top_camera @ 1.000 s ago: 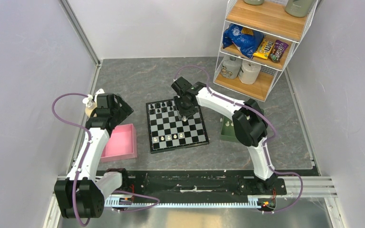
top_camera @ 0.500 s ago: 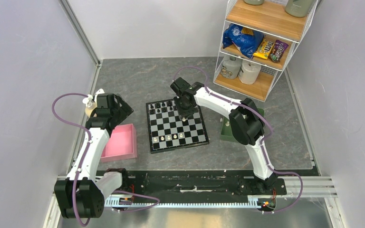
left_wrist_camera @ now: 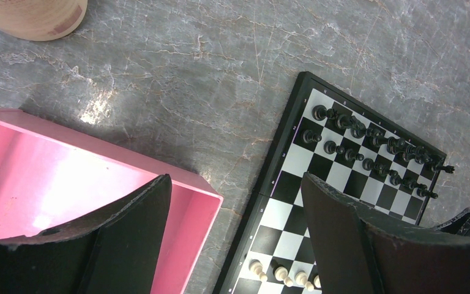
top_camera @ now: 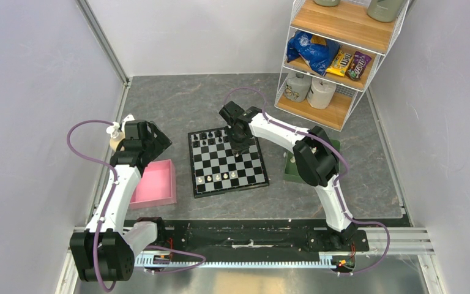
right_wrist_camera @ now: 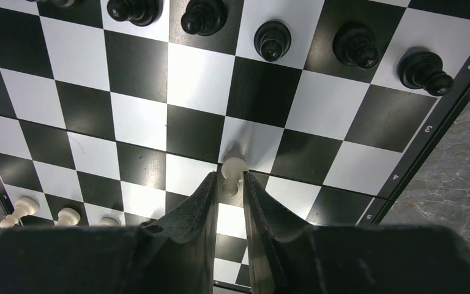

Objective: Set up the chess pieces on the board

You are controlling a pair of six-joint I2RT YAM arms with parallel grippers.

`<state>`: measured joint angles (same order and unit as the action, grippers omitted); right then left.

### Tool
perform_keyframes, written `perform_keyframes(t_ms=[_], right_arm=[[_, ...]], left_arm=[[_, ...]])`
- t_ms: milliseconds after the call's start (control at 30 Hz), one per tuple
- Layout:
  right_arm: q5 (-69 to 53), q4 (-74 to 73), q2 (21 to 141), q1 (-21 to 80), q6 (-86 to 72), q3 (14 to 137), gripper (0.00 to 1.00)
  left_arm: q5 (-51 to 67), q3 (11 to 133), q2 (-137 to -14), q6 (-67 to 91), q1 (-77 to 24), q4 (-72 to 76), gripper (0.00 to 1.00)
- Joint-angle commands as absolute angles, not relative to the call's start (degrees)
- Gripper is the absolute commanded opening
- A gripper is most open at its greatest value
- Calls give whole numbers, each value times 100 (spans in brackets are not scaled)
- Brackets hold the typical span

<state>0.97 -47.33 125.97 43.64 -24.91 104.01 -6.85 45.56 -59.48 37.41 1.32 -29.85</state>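
Observation:
The chessboard (top_camera: 218, 169) lies in the middle of the table. Black pieces (top_camera: 211, 138) fill its far rows and a few cream-white pawns (top_camera: 218, 177) stand near its front edge. My right gripper (right_wrist_camera: 229, 182) hangs over the board's far right part and is shut on a cream-white pawn (right_wrist_camera: 232, 169), standing on the board; black pawns (right_wrist_camera: 271, 40) stand beyond it. My left gripper (left_wrist_camera: 235, 208) is open and empty, above the gap between the pink tray (left_wrist_camera: 49, 184) and the board's left edge (left_wrist_camera: 281, 159).
A pink tray (top_camera: 156, 182) sits left of the board and a green tray (top_camera: 292, 168) right of it, under my right arm. A wire shelf (top_camera: 336, 49) with snacks and jars stands at the back right. A small wooden cup (left_wrist_camera: 33, 15) stands behind the pink tray.
My right gripper has moved slightly down toward the board. My left arm has not moved.

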Motion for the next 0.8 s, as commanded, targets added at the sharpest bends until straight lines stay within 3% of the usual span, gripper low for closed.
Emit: perform_keyframes(t_ms=[0,533,767], right_arm=[[237,-4737,12586,4350,-2467,10558,28],[273,-4693,12540,4330,-2491,10518,16],[191,-4660,11987,4349,-2477,9822,13]], left_arm=[[-597,4614,-5913,3693,163,-2795,85],[-597,4588,-5906,3696,158,-2795,85],[-604,4605,-5916,3700,159,-2785,85]])
